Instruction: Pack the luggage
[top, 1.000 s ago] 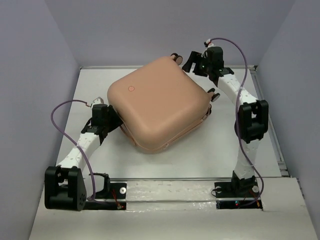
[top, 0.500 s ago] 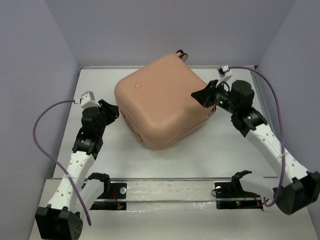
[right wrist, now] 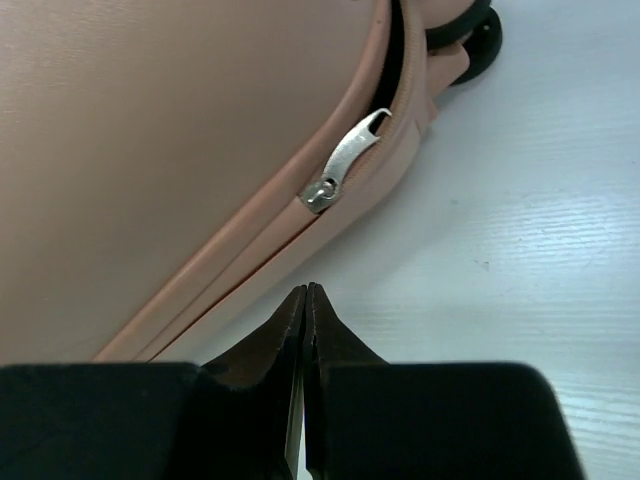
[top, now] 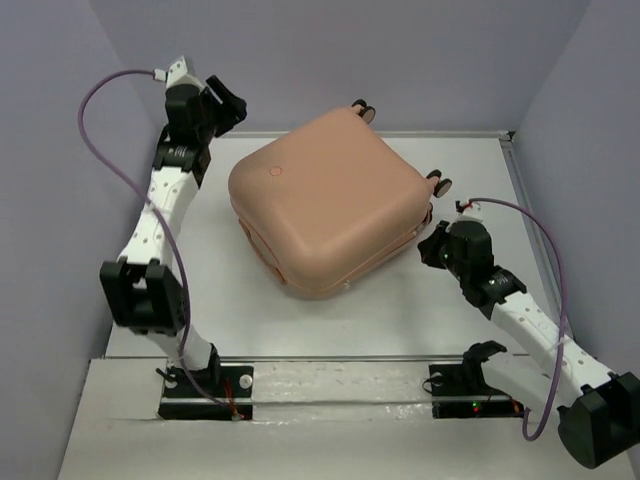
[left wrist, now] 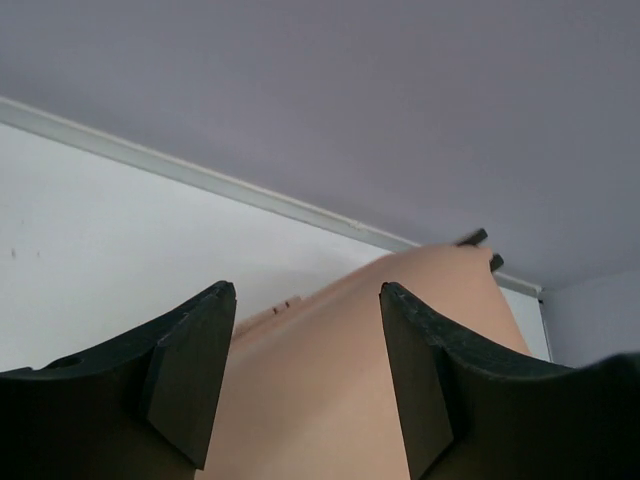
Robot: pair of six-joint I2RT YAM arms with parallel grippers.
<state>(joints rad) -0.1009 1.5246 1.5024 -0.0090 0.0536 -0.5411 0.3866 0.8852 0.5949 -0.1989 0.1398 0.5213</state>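
- Showing the luggage (top: 325, 215) lying closed in the middle of the table (top: 400, 320), wheels (top: 438, 184) facing far and right
- Holding the left gripper (left wrist: 305, 310) raised near its far left corner, fingers spread apart, empty
- Pointing the right gripper (right wrist: 305, 292) at the zipper pull (right wrist: 345, 160), fingers pressed together, just short of it

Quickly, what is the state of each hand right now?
Left hand: open, holding nothing.
Right hand: closed, holding nothing.
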